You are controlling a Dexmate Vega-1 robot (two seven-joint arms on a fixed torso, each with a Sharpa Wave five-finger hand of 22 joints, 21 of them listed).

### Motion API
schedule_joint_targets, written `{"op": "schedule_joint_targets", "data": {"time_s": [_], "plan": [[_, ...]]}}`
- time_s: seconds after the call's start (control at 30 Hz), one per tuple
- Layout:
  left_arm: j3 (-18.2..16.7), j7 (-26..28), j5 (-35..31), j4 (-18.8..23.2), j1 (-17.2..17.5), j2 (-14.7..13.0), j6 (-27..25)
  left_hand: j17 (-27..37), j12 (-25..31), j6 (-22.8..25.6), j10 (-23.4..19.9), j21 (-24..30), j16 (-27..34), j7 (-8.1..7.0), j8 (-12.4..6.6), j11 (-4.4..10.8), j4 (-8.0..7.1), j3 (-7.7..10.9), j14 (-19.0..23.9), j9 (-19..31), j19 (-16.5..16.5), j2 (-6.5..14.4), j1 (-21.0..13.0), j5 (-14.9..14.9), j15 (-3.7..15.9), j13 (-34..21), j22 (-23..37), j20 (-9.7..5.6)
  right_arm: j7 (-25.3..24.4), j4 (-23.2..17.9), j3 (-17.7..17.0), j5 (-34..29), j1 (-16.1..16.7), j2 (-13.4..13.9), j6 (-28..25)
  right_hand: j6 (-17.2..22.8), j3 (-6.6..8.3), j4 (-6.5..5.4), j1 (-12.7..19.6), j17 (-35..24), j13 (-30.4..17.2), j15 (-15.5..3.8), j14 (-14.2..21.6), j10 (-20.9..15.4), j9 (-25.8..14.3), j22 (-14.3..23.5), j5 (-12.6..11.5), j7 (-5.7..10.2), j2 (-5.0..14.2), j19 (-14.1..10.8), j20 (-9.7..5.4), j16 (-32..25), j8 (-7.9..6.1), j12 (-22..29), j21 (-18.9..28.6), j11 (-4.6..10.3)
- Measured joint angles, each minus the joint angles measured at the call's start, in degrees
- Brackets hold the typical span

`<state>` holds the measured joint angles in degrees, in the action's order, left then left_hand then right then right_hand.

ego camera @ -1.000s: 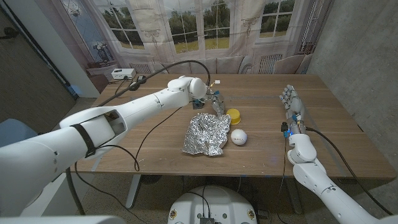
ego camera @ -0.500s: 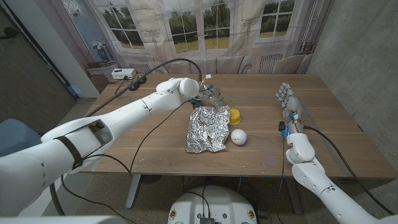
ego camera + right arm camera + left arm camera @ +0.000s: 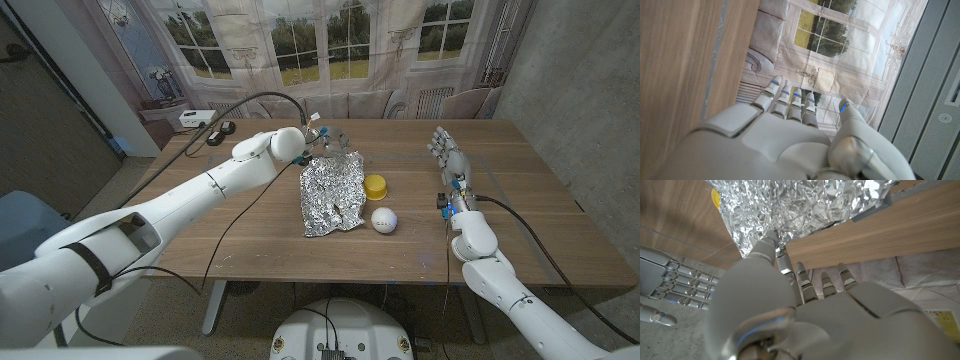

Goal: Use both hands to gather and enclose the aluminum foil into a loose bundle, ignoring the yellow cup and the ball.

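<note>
left hand (image 3: 330, 143) grip on foil (image 3: 331, 196): unclear | yellow cup (image 3: 714, 196): whole in view

On the worktop (image 3: 250, 240) in front of you, the foil sheet (image 3: 332, 194) lies near the middle. Your left hand (image 3: 318, 143) sits at its far edge. Just right of the foil is the cup (image 3: 375, 186), with the ball (image 3: 384, 220) nearer you. Your right hand (image 3: 450, 165) stands well apart, further right.

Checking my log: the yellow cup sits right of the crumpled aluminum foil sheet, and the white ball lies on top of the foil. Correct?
Not quite. In the head view the white ball lies on the bare wooden table, just right of the crumpled aluminum foil sheet. The yellow cup does sit right of the foil.
</note>
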<state>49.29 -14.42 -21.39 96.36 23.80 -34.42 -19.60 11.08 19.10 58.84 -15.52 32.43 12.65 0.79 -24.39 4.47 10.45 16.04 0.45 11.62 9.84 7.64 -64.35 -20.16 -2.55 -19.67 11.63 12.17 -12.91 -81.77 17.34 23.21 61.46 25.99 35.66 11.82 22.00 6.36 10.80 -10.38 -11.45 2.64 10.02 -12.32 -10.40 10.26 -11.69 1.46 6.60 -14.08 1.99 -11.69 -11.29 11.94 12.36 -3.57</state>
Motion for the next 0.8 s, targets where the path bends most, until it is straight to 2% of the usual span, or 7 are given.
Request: {"op": "schedule_joint_targets", "data": {"time_s": [0.13, 0.17, 0.43, 0.47, 0.7, 0.77, 0.8], "plan": [[-2.1, 1.7, 0.1, 1.1, 2.2, -0.6, -0.2, 0.3, 0.0, -0.1, -0.5, 0.4, 0.0, 0.66, 0.00, 0.33, 0.23, 0.23, 0.6, 0.0, 0.0, -0.2, 0.2, -1.0, 0.38, 0.0, 0.0, 0.00, -1.6, -0.6, 0.3, -3.9, -0.1, 0.1, -0.8, 1.1, 1.28, 1.28, 2.2, 0.0, 0.0, -0.71, 0.7, -1.0, 0.0, 0.0, 0.0, 0.29, 1.14, -0.4, -0.42, 0.0, -0.42, 0.4, 0.0, 0.20], [-2.5, 4.9, 0.4, 1.2, 2.7, -0.7, -0.4, 0.3, 0.2, -0.1, -0.7, 0.6, 0.0, 0.67, 0.00, 0.51, 0.33, 0.33, 0.9, 0.2, 0.0, -0.3, 0.3, -1.3, 0.39, 0.0, 0.0, 0.00, -1.9, -1.9, 0.9, -4.7, -0.2, 0.3, -1.1, 1.5, 1.49, 1.49, 2.6, 0.0, 0.0, -0.71, 0.7, -1.0, 0.0, 0.0, 0.0, 0.29, 1.28, -0.5, -0.48, 0.0, -0.42, 0.4, 0.0, 0.20], [-5.8, 12.6, 0.9, 1.9, 6.4, -0.8, -0.9, 0.3, 0.8, -0.3, -1.5, 1.3, 0.0, 0.91, 0.00, 1.35, 0.49, 1.21, 1.5, 1.9, -2.2, -1.0, 1.0, -3.2, 0.91, 0.0, 0.0, -0.12, -3.0, -4.4, 2.6, -9.8, -0.7, 0.9, -3.4, 2.4, 2.11, 2.11, 4.0, 0.0, 0.0, -0.71, 0.7, -1.6, 0.0, 0.0, 0.0, 0.39, 1.49, -0.8, -0.76, 0.0, -0.42, 0.4, 0.0, 0.20], [-6.3, 14.8, 0.9, 1.9, 6.8, -0.7, -1.1, 0.3, 0.8, -0.4, -1.7, 1.4, 0.0, 0.93, -1.10, 1.53, 0.45, 1.26, 1.7, 1.9, -2.5, -1.3, 1.3, -3.4, 1.12, 0.0, 0.0, -0.19, -3.1, -4.9, 3.0, -10.2, -0.8, 1.1, -3.6, 2.4, 2.28, 2.28, 4.0, 0.0, 0.0, -0.71, 0.7, -1.6, 0.0, 0.0, 0.0, 0.39, 1.49, -0.8, -0.76, 0.0, -0.42, 0.4, 0.0, 0.20], [-7.8, 21.8, 0.4, 1.9, 8.7, -0.3, -2.8, 0.3, 1.3, -0.9, -2.5, 2.1, 0.0, 0.77, -1.53, 2.30, 0.46, 1.58, 2.9, 1.9, -3.4, -1.7, 1.5, -4.5, 1.62, 0.0, 0.0, 0.10, -3.3, -6.2, 4.3, -12.0, -1.3, 1.3, -4.6, 2.4, 2.37, 2.37, 4.5, 0.0, 0.0, -0.71, 0.7, -1.6, 0.0, 0.0, 0.0, 0.38, 0.96, -0.8, -0.76, 0.0, -0.42, 0.4, 0.0, 0.20], [-8.0, 24.4, -0.4, 1.9, 9.0, -0.2, -3.6, 0.3, 1.3, -1.2, -2.6, 2.3, 0.0, 0.63, -2.98, 2.38, 0.61, 1.83, 3.5, 1.9, -3.9, -2.0, 1.8, -5.1, 1.84, 0.0, 0.0, 0.00, -3.3, -6.4, 4.5, -12.2, -1.4, 1.3, -4.7, 2.4, 2.59, 2.59, 4.5, 0.0, 0.0, -0.71, 0.7, -1.6, 0.0, 0.0, 0.0, 0.38, 0.96, -0.8, -0.76, 0.0, -0.42, 0.4, 0.0, 0.20], [-8.0, 26.0, -0.9, 1.9, 9.0, -0.2, -4.1, 0.3, 1.3, -1.4, -2.8, 2.5, 0.0, 0.43, -3.51, 2.60, 0.18, 2.54, 3.7, 1.9, -4.3, -2.2, 2.1, -5.1, 2.02, -0.1, 0.0, -0.12, -3.3, -6.6, 4.7, -12.2, -1.5, 1.3, -4.7, 2.4, 2.59, 2.59, 4.5, 0.0, 0.0, -0.71, 0.7, -1.6, 0.0, 0.0, 0.0, 0.38, 0.96, -0.8, -0.76, 0.0, -0.42, 0.4, 0.0, 0.20]]}}
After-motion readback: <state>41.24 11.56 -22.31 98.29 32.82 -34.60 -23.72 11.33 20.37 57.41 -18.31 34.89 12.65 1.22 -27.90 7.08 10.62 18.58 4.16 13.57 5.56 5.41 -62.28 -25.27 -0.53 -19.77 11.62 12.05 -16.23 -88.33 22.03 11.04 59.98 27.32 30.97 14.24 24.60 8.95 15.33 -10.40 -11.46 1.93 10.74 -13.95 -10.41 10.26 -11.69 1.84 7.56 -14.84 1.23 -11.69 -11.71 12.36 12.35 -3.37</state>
